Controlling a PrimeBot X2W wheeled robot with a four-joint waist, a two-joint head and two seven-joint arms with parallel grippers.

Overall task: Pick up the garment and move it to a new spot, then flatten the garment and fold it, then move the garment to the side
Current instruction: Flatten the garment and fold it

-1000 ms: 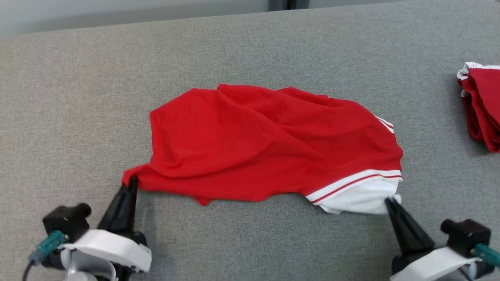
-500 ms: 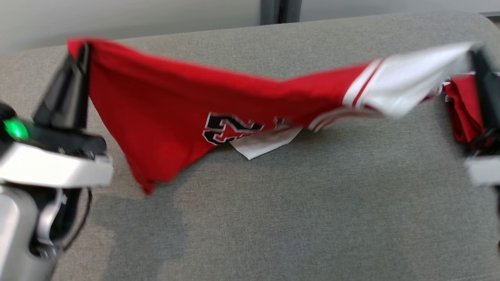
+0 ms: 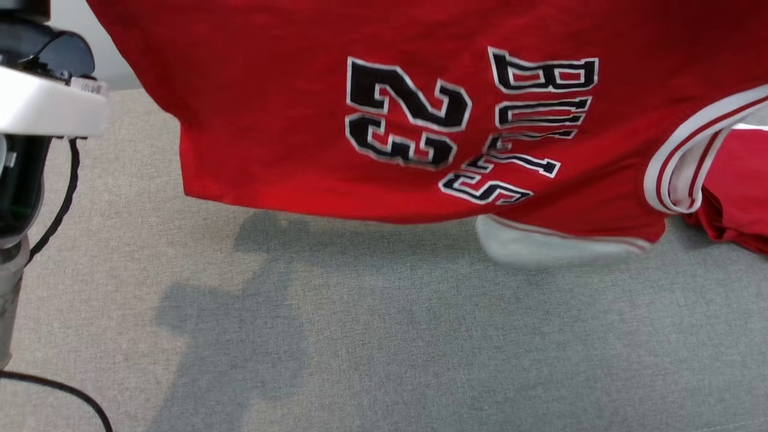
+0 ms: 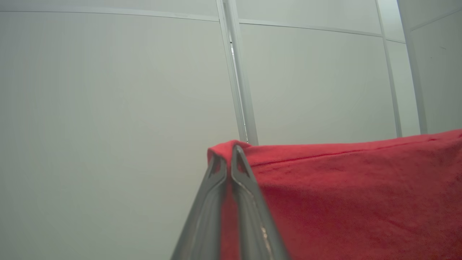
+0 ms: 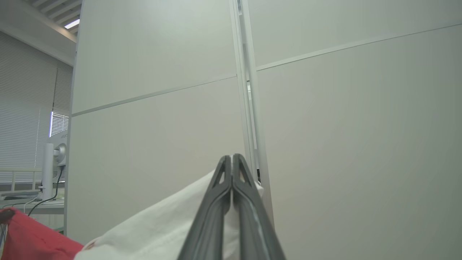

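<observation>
both claws are pinched fully shut on the jersey. left gripper has a red corner, right gripper has a white edge. the jersey hangs spread out in the air over the grey table, "23" print turned sideways toward the head cam. a red pile lies on the table at the right, partly behind it.

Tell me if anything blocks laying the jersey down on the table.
Nothing visible on the table below the jersey. A second red garment lies at the right, close by its white-trimmed end.
</observation>
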